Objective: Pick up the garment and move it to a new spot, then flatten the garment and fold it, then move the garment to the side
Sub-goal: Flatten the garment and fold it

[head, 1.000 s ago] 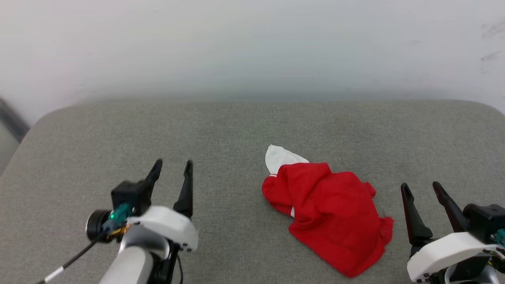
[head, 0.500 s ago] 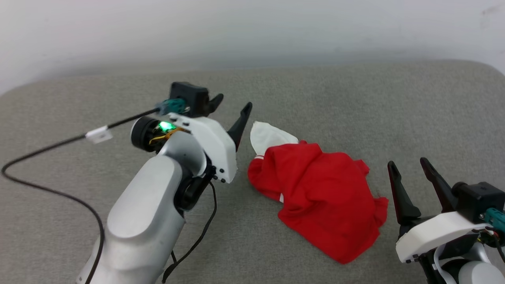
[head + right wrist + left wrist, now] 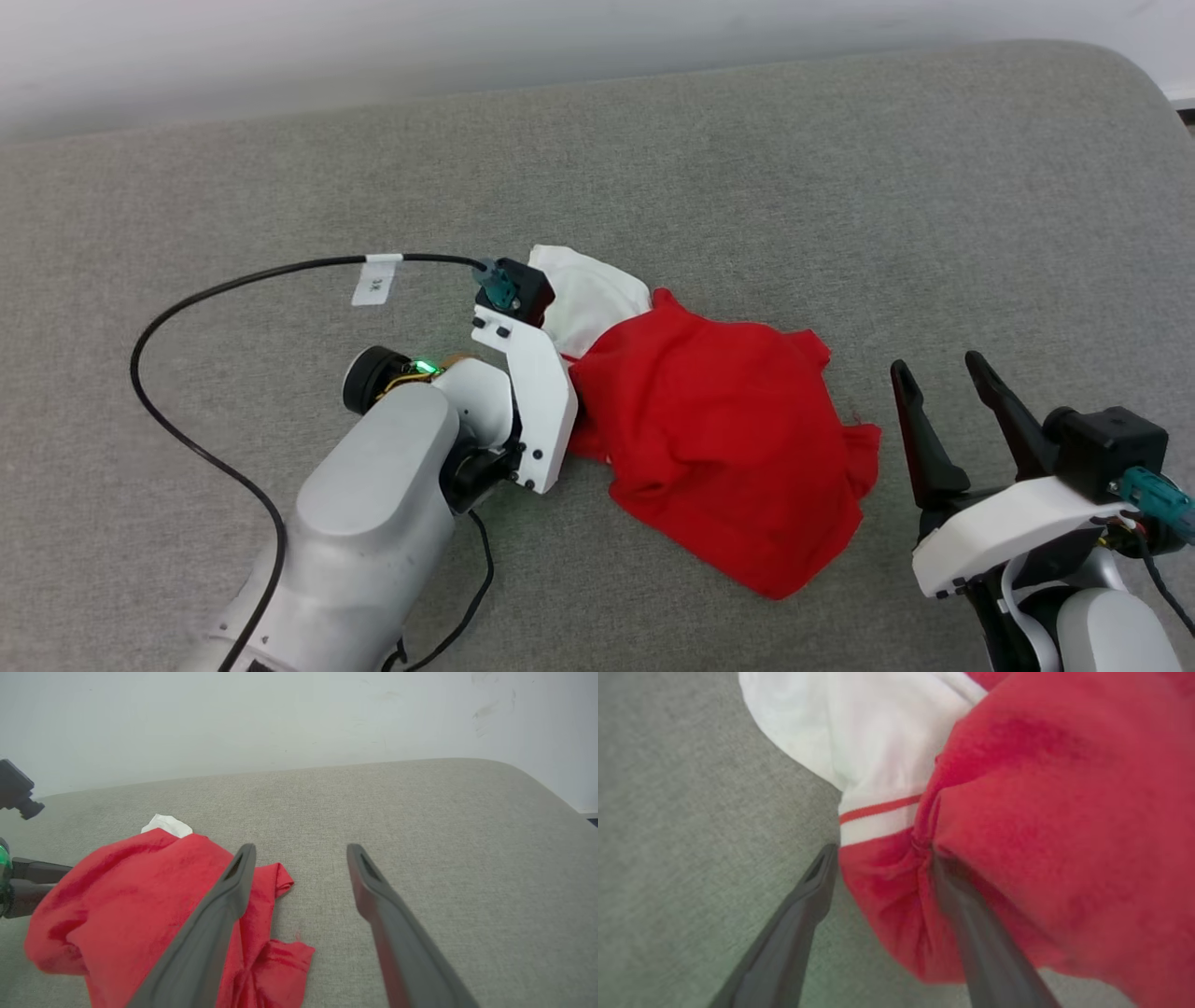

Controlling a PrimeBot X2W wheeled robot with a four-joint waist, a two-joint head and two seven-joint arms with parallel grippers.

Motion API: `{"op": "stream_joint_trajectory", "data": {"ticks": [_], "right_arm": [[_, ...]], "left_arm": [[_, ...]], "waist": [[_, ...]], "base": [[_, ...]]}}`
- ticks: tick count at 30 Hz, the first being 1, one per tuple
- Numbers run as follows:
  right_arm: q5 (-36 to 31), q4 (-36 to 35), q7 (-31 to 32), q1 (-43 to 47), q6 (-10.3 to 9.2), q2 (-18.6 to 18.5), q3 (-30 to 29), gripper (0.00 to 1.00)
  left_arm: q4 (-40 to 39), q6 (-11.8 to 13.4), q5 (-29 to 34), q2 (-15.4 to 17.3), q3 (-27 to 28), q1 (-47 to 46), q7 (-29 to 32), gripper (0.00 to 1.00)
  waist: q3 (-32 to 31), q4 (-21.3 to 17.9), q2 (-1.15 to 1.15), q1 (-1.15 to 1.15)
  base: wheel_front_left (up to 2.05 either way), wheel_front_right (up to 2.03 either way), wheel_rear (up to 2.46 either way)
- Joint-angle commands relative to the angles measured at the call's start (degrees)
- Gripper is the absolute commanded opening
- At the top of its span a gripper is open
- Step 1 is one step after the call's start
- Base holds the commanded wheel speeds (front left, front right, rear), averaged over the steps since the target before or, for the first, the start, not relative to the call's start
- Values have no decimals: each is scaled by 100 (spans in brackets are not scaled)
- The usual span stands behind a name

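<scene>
One jersey here. My left gripper is spread, straddling its red edge fold. The right gripper is spread and empty just beside it, with open grey cushion ahead of both.

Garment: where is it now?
In the head view the garment lies crumpled in the middle of the cushion; the left gripper straddles a fold at its left edge, and the right gripper stands apart on its right.

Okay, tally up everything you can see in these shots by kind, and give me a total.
garment: 1
grippers: 2 (left gripper, right gripper)
cable: 1
cushion: 1
Total: 5
</scene>
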Motion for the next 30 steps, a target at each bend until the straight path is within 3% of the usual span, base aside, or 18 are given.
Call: {"op": "stream_joint_trajectory", "data": {"ticks": [1,4,5,7,8,15,22,25,30], "right_arm": [[0,22,-48,-100,-2,5,38,100],[2,80,-73,-137,-2,4,80,100],[-5,92,-80,-141,-2,4,91,100],[-24,120,-89,-146,-2,4,102,100],[-29,132,-91,-151,-2,4,107,100],[-58,211,-40,47,-2,5,16,100],[-75,130,71,292,-2,4,-168,100],[-76,70,126,400,-2,5,-223,100],[-49,-35,192,573,-2,4,-354,100]], "left_arm": [[128,-20,-14,15,-86,-35,140,100],[402,-35,-113,-34,-295,58,472,100],[473,-40,-145,-63,-363,87,561,85],[547,-48,-202,-107,-475,114,642,9],[565,-47,-204,-110,-510,92,589,0],[383,125,78,35,-411,-252,-542,0],[-442,544,295,424,-228,19,-1429,0],[-1077,822,299,726,-115,409,-1552,0],[-2251,1541,157,1271,184,1621,-1505,0]], "waist": [[4,-24,0,-1],[-9,-54,0,-1],[-16,-62,0,-1],[-32,-74,0,-1],[-45,-78,0,-1],[-348,56,0,-1],[-763,423,0,-1],[-909,582,0,-1],[-1070,802,0,-1]], "base": [[0,0,0],[0,0,0],[0,0,0],[0,0,0],[0,0,0],[0,0,0],[0,0,0],[0,0,0],[0,0,0]]}}
